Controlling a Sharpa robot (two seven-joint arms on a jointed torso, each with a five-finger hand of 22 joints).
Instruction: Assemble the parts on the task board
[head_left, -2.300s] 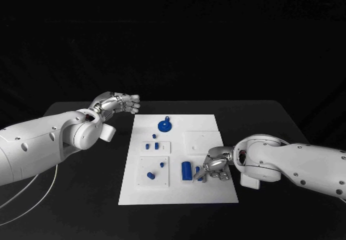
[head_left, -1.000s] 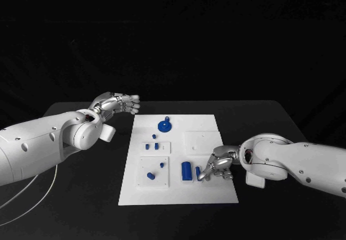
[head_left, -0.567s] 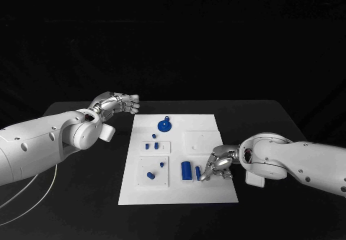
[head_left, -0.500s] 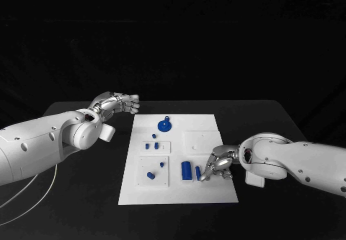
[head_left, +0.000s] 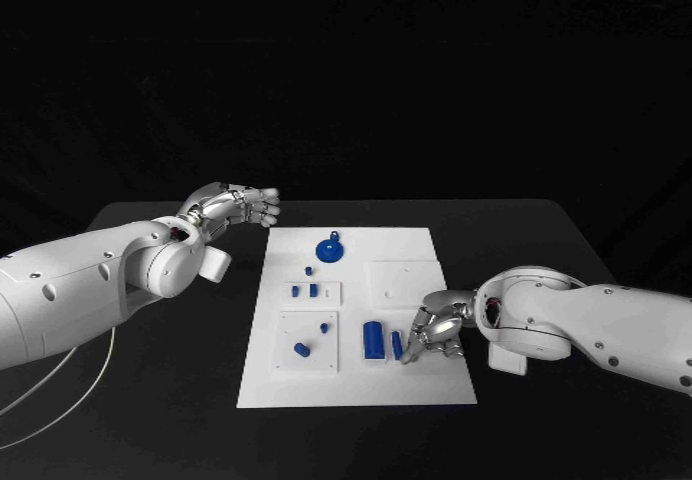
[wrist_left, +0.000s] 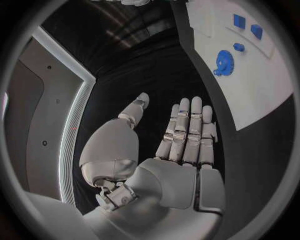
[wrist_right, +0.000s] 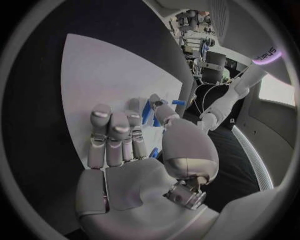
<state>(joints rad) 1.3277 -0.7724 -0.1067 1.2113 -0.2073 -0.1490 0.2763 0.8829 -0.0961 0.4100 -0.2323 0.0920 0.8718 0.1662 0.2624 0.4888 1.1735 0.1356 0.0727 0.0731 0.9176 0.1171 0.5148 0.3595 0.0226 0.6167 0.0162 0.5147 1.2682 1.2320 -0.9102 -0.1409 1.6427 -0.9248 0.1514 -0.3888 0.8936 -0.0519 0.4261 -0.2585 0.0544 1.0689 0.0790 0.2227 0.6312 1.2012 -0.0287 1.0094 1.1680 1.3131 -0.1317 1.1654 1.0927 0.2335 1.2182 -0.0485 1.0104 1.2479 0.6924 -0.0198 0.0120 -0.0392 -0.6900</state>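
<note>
The black counter (head_left: 173, 400) carries everything, and it has wide bare stretches to either side of the task board (head_left: 418, 385), which lies in the middle with its long sides running away from me. My two white arms are the next biggest things: the left arm (head_left: 87, 285) comes in low over the counter's near left, the right arm (head_left: 606, 325) over its near right.

On the board sit thin raised white plates. The near left one (head_left: 307, 343) holds two small blue parts, a stubby peg (head_left: 302, 351) and a smaller bit (head_left: 326, 328) beyond it. The plate farther back (head_left: 315, 293) holds two short blue blocks side by side (head_left: 303, 291). The right-hand plate (head_left: 405, 282) looks bare white. Near the far edge lies a blue gear (head_left: 330, 249) (its teeth show plainly from my left wrist (wrist_left: 222, 63)), with a tiny blue piece (head_left: 309, 271) just short of it.

A blue cylinder (head_left: 374, 341) and a thinner blue bar (head_left: 397, 345) lie side by side near the board's right half. My right hand (head_left: 436, 328) is over the board's right edge, fingers (wrist_right: 119, 135) extended down just beside the bar; whether they touch or pinch it I cannot tell.

My left hand (head_left: 235, 208) hovers off the board's far left corner, fingers (wrist_left: 187, 130) straight, close together, holding nothing.
</note>
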